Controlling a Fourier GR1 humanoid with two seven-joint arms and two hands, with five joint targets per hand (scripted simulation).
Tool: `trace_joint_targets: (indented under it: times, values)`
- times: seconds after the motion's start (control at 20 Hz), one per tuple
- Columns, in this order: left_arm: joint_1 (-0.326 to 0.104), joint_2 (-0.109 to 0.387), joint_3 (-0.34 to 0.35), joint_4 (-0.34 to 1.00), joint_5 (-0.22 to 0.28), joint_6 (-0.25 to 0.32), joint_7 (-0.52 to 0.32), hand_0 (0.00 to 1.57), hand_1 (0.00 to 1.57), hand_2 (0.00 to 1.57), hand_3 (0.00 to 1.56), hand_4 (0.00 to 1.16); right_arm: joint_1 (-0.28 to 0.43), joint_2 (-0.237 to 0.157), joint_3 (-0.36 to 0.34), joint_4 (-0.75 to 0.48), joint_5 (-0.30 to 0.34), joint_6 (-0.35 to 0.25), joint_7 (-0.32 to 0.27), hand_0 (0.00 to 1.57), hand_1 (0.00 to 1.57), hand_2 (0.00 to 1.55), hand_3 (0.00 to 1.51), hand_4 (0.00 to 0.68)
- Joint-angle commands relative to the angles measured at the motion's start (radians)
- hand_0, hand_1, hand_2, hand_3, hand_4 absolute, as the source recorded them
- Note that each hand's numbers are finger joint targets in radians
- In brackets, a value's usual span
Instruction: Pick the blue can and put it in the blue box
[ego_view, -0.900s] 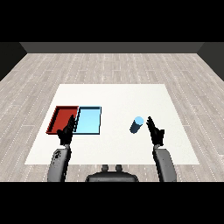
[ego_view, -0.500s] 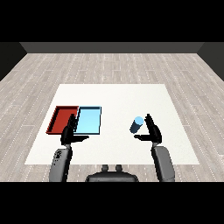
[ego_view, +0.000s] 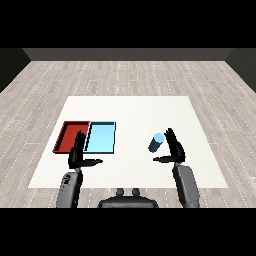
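Two trays, a red tray (ego_view: 66, 137) and the light blue tray (ego_view: 101, 137), lie side by side toward the left edge of the white table (ego_view: 130, 107), while the blue can (ego_view: 156, 142) stands upright on the right half, well apart from them. The right hand (ego_view: 174, 150) has closed in over the past second and now sits just beside the can, fingers straight, thumb spread, not yet grasping. The left hand (ego_view: 78, 156) hovers released at the trays' near edge. A grasp looks imminent.
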Motion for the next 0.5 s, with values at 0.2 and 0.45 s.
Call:
trace_joint_targets:
  times: [0.2,0.45]
  values:
    - [0.004,-0.005,0.004,0.068,-0.008,0.005,-0.089,0.00,0.00,0.00,0.00,0.00,0.011,-0.019,-0.042,0.052,-0.029,0.057,-0.085,0.00,0.00,0.00,0.00,0.000]
    - [-0.001,-0.030,-0.027,0.060,-0.053,0.042,-0.113,0.00,0.00,0.00,0.00,0.00,0.022,-0.010,-0.028,0.053,0.010,0.036,-0.092,0.00,0.00,0.00,0.00,0.000]
